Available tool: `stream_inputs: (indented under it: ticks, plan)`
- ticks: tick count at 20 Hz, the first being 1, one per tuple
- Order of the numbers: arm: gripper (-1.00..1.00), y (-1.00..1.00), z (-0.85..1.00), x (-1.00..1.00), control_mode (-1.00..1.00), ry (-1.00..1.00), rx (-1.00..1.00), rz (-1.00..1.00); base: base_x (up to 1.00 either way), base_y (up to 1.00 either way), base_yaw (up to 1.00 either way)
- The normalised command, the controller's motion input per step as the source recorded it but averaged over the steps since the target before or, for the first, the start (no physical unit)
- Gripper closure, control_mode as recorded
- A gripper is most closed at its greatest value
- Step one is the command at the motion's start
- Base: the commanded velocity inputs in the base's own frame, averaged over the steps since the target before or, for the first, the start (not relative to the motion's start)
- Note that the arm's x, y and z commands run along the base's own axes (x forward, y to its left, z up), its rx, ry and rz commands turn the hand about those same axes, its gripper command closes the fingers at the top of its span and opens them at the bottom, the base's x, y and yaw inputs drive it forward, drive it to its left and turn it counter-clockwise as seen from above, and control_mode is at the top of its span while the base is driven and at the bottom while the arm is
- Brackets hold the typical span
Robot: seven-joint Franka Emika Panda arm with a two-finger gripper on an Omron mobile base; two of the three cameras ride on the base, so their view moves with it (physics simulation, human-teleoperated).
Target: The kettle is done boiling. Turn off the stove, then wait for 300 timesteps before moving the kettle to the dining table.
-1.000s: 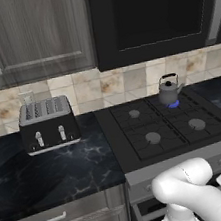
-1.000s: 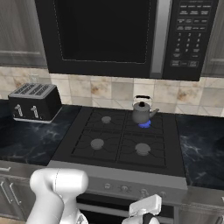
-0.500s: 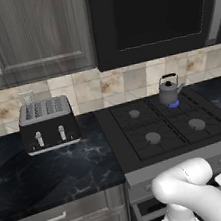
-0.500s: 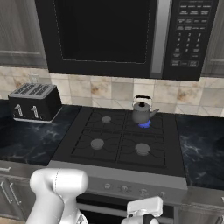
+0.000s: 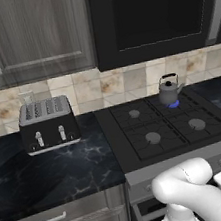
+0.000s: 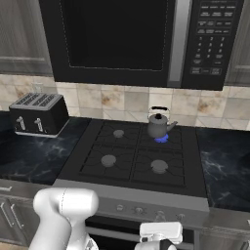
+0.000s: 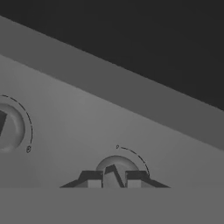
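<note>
— Kettle [image 5: 169, 91] first, since you asked: where do you see it?

— You'll find it on the stove [image 5: 168, 128], upright on the back right burner, with a blue flame [image 5: 173, 104] showing under its base. Its black handle arches over the lid and the spout points right. From the right base view the same kettle [image 6: 158, 125] sits over the same blue glow, on the back right burner of the stove [image 6: 136, 157].

— Take me across the worktop from the left.

— Far left of the black marble worktop [image 5: 52, 175] stands a black toaster [image 5: 48, 124], against the tiled backsplash [image 5: 89, 89], a narrow gap from the stove. Next comes the stove with its four grey burner caps, then the kettle at the back right. Above the stove hangs a black microwave [image 6: 132, 41] (its keypad is on the right side).

— And the tool?

— Look at the hand view: the tool [image 7: 113, 178] is up against the silver front strip of the stove, and its two dark fingertips [image 7: 91, 179] are pinched on a round knob [image 7: 116, 168], one tip either side of the knob's raised ridge. A second knob [image 7: 9, 127] sits further left on that strip, apart from the tips. From the right base view you see the white hand [image 6: 160, 235] low in front of the knob strip, below the front right burner.
</note>
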Motion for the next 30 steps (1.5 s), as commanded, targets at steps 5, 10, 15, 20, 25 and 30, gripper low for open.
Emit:
stream_inputs:
  ticks: [5, 10, 15, 20, 25, 30]
  plan:
    - [1.0, 0.0, 0.0, 0.0, -1.0, 0.0, 0.22, 0.0, 0.0, 0.0, 0.0]
    - [1.0, 0.0, 0.0, 0.0, -1.0, 0.0, 0.22, 0.0, 0.0, 0.0, 0.0]
    - [1.0, 0.0, 0.0, 0.0, -1.0, 0.0, 0.22, 0.0, 0.0, 0.0, 0.0]
    - [1.0, 0.0, 0.0, 0.0, -1.0, 0.0, 0.21, 0.0, 0.0, 0.0, 0.0]
    - [1.0, 0.0, 0.0, 0.0, -1.0, 0.01, 0.2, 0.0, 0.0, 0.0, 0.0]
    - [1.0, 0.0, 0.0, 0.0, -1.0, 0.02, 0.19, 0.0, 0.0, 0.0, 0.0]
